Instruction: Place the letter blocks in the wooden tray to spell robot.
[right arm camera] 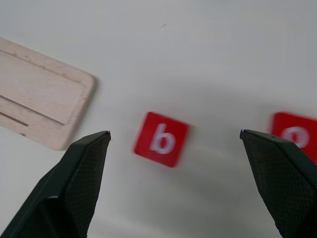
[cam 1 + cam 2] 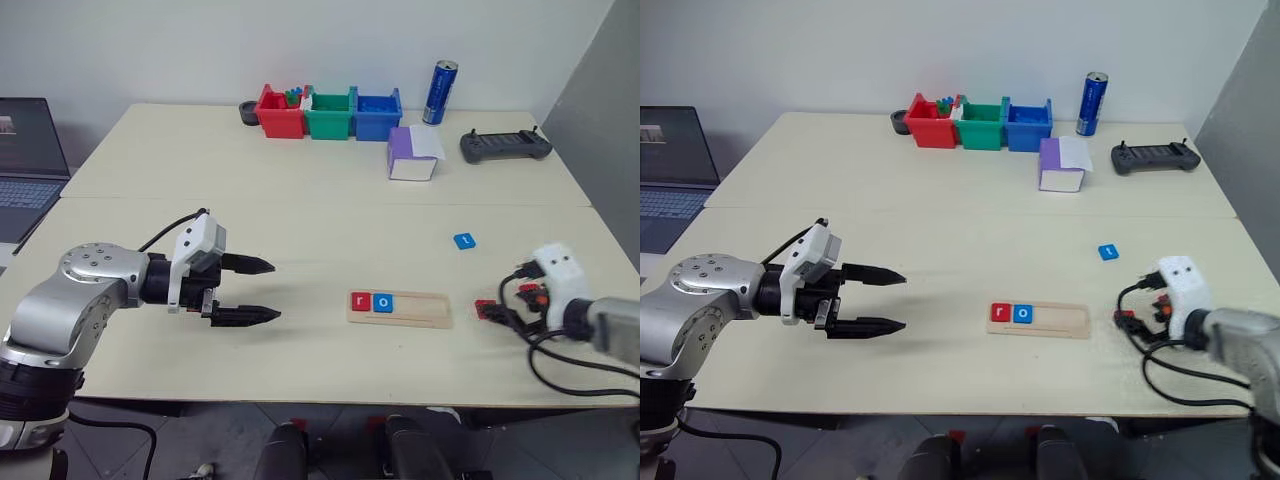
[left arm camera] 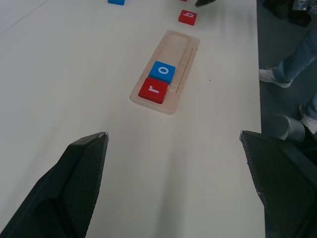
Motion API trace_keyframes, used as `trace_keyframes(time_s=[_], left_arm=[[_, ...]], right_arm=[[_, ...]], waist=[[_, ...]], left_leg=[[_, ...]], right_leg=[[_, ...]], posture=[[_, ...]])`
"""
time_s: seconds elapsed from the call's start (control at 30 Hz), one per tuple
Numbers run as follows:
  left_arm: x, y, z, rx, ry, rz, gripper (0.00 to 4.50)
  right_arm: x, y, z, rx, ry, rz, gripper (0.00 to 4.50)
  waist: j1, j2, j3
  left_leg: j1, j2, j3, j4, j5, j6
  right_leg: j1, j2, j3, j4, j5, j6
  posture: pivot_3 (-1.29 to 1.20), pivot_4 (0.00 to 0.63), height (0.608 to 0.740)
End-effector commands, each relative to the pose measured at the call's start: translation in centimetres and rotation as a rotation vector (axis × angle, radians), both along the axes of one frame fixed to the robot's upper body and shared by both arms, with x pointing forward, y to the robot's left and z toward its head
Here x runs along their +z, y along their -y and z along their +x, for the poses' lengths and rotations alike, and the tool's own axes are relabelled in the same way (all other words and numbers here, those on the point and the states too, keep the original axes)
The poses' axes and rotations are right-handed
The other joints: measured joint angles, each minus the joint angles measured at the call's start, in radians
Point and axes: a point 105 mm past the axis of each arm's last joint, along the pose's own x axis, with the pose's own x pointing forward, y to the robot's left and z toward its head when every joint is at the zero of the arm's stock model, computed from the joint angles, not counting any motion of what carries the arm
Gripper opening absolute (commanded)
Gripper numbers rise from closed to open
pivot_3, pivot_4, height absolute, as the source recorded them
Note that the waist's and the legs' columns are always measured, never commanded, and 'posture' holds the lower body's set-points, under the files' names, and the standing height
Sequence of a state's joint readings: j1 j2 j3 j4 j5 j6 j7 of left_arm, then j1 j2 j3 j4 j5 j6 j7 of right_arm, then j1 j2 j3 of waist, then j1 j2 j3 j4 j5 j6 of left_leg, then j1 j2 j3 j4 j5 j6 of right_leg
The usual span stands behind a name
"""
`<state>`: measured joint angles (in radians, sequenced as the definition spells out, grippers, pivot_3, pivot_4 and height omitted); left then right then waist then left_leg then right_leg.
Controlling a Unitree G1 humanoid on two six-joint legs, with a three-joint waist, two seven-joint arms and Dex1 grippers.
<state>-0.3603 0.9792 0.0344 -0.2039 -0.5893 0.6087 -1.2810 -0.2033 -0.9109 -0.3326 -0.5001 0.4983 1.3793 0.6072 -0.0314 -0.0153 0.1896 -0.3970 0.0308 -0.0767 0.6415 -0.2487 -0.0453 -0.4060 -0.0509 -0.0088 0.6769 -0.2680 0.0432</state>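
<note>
**Third letter next: "b" lies under my right hand**

The wooden tray (image 2: 400, 307) lies near the front of the table (image 2: 300, 220), its long axis running left to right, with a red "r" tile (image 2: 361, 301) and a blue "o" tile (image 2: 383, 302) filling its left end. Three places remain free. In the right wrist view the red "b" tile (image 1: 161, 139) lies flat on the table between the wide-open, empty fingers of my right hand (image 1: 173, 144), just beyond the tray's right end, with a red "o" tile (image 1: 296, 136) beside it. A blue "t" tile (image 2: 464, 241) sits further back. My left hand (image 2: 258, 290) hovers left of the tray, open and empty. The right arm is nearer, I judge.
</note>
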Motion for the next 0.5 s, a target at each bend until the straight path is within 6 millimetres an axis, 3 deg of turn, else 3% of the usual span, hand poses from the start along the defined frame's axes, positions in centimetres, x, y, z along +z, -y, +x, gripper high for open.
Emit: trace_keyframes(time_s=[0.03,0.13,0.3,0.5], left_arm=[[1.3,0.1,-0.2,-0.001,0.055,0.003,4.50],[1.2,0.2,-0.2,0.009,0.057,0.003,4.50],[1.5,-0.2,-0.4,0.032,0.064,0.007,4.50],[1.5,-0.2,-0.9,0.046,0.065,0.001,4.50]], right_arm=[[0.9,-0.4,0.4,0.295,0.107,-0.019,4.47],[0.0,0.1,0.6,0.500,0.121,-0.033,4.47],[0.5,-0.1,2.2,0.712,0.192,0.031,4.47],[-1.8,0.0,1.6,0.952,0.009,0.011,4.47]], waist=[[0.000,-0.001,0.000],[-0.004,-0.001,0.000],[-0.016,0.000,0.002],[-0.015,0.000,0.003]], left_leg=[[0.000,0.000,0.000,0.000,0.000,0.000],[0.000,0.000,0.000,0.000,0.000,0.000],[0.001,0.000,0.002,0.002,0.000,0.000],[0.001,0.000,0.001,0.002,0.000,0.000]], right_leg=[[0.000,0.000,0.000,-0.001,0.000,0.000],[0.000,0.000,0.000,-0.001,0.000,0.000],[0.001,0.000,0.002,0.000,0.001,0.002],[0.001,0.000,0.001,0.001,0.000,0.001]], posture=[[0.00,0.150,0.740],[0.00,0.150,0.740],[0.00,0.150,0.740],[0.00,0.150,0.740]])
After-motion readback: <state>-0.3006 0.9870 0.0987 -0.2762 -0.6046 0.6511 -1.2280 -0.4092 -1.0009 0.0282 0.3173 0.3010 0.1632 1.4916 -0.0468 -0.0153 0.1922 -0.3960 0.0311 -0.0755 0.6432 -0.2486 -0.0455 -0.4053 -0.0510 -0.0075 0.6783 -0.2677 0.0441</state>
